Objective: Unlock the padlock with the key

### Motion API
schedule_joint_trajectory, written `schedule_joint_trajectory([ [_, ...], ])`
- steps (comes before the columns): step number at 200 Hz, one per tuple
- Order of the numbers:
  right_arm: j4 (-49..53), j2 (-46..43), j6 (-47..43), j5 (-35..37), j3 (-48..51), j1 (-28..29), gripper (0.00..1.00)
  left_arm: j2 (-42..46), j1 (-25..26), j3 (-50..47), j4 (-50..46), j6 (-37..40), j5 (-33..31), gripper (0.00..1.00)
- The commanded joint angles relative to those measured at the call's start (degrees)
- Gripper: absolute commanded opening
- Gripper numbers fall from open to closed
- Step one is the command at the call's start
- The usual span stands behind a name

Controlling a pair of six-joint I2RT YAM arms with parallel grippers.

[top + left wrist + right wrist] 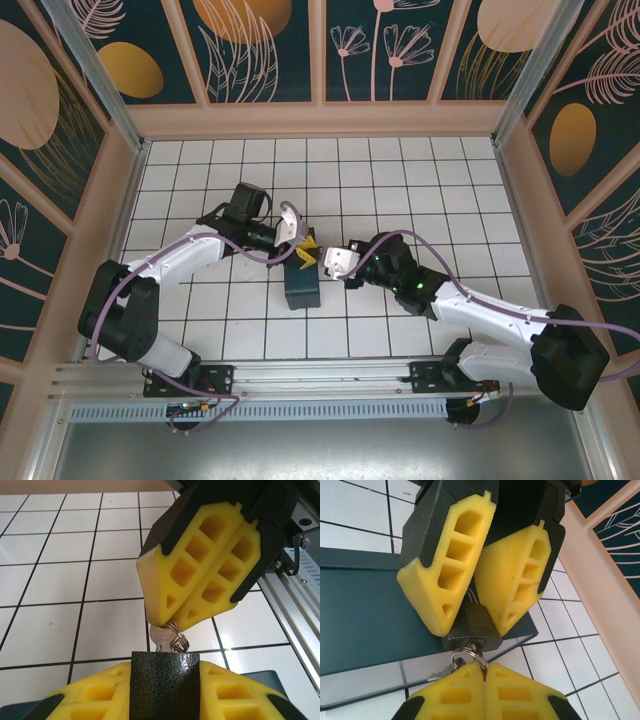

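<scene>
Left pincer (165,676) on padlock (165,695) — white tiled floor (50,580), floral walls (270,40).

- padlock (472,625): dark body, grey-blk speckle
- key (160,638): silvery, w/ silver ring
- fingers (190,575): yellow, blk backs
- box (301,288): dark teal
- floor (400,170): white tiles, blk grid
- walls (345,70): teal, peach leaf print

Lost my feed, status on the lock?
Left hand shut on padlock. Right hand shut on key, key at keyhole. Dark teal box just below.
</scene>
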State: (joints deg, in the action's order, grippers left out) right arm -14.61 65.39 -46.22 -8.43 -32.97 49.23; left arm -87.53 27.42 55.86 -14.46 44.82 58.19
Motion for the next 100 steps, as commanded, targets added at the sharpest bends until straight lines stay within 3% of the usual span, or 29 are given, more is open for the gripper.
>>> schedule_joint_trajectory([
  [1, 0.32, 0.74, 1.22, -1.4, -1.56, 0.43, 0.0, 1.57, 0.54, 1.74, 1.44, 1.35, 5.87, 0.21],
  [26, 2.29, 0.71, 3.39, -2.82, -2.33, 0.2, 0.0, 1.66, 0.58, 1.63, 1.88, 1.09, 5.24, 0.21],
  [54, 9.04, 1.57, 10.36, -11.04, -5.84, -2.46, 0.0, 2.46, 0.55, 0.63, 4.89, -1.03, 3.49, 0.23],
  [70, 11.74, 2.53, 12.98, -14.49, -6.62, -3.47, 0.0, 2.62, 0.59, 0.31, 6.13, -2.01, 2.69, 0.27],
  [88, 13.71, 4.24, 15.81, -18.43, -7.59, -4.32, 0.0, 3.16, 0.58, 0.2, 7.71, -3.19, 1.06, 0.42],
  [100, 13.48, 4.9, 16.66, -18.86, -7.35, -4.32, 0.0, 4.17, 0.53, -1.68, 8.04, -3.13, 0.33, 0.46],
])
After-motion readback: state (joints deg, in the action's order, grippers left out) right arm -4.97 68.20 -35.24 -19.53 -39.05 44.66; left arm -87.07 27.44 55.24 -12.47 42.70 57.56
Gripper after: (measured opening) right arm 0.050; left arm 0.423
